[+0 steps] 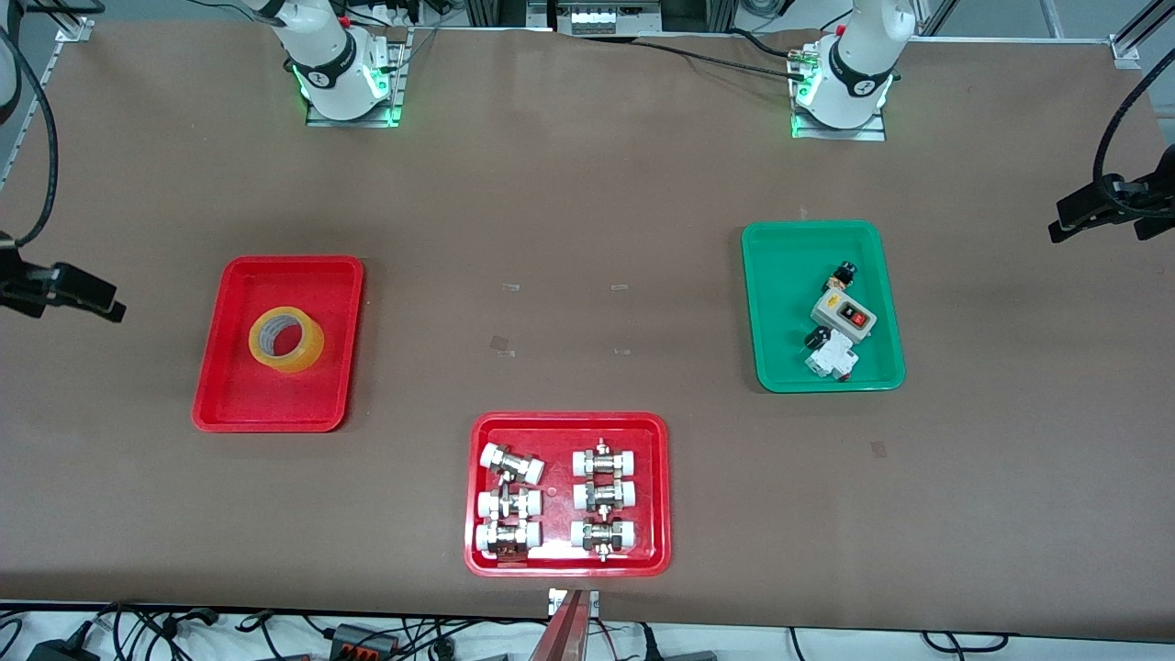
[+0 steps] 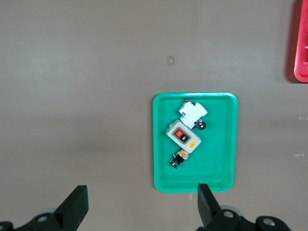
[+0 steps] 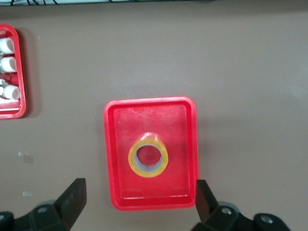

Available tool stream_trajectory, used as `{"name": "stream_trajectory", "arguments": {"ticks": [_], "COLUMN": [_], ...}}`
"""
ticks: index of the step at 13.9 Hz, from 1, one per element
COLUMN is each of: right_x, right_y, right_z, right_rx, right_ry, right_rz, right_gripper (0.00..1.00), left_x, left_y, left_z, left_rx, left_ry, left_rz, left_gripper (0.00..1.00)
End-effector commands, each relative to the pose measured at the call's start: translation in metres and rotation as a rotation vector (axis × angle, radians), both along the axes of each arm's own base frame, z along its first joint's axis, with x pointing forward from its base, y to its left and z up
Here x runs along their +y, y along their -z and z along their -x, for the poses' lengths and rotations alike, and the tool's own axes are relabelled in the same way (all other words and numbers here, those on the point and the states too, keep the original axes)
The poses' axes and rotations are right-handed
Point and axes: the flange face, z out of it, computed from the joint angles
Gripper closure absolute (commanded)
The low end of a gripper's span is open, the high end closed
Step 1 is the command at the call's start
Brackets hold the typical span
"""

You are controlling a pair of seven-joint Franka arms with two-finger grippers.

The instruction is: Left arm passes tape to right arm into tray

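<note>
1. The tape (image 1: 286, 340) lies flat in the tray (image 1: 229, 367), toward the right arm's end; the pass looks done.
2. My right gripper (image 3: 137, 204) hangs over that tray, jaws wide, empty.
3. My left gripper (image 2: 139, 209) hangs over the green tray (image 1: 780, 303), likewise wide and empty; nothing is left.

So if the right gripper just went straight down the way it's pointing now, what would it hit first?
Probably the tray. The right gripper hangs open above its edge, with the tape lying inside, slightly off from the midline. Depth is hard to judge from here.
</note>
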Motion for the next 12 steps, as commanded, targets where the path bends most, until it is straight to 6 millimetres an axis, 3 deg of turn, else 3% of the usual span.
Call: {"name": "stream_trajectory", "arguments": {"ticks": [1, 3, 6, 12], "right_x": [-0.001, 0.0, 0.002, 0.006], "right_y": [0.006, 0.013, 0.022, 0.017], "right_z": [0.037, 0.057, 0.071, 0.076], "right_rx": [-0.015, -0.016, -0.02, 0.03], "right_ry": [-0.02, -0.032, -0.033, -0.035], "right_rz": [0.038, 0.039, 0.037, 0.018], "right_gripper": [0.0, 0.0, 0.0, 0.0], "left_x": [-0.004, -0.004, -0.003, -0.006], "left_y": [-0.006, -0.006, -0.007, -0.007], "left_z": [-0.001, -0.001, -0.001, -0.001], "left_rx": [-0.007, -0.011, -0.013, -0.013], "left_ry": [0.016, 0.016, 0.019, 0.019], "left_rz": [0.002, 0.004, 0.002, 0.004], "left_gripper": [0.0, 0.0, 0.0, 0.0]}}
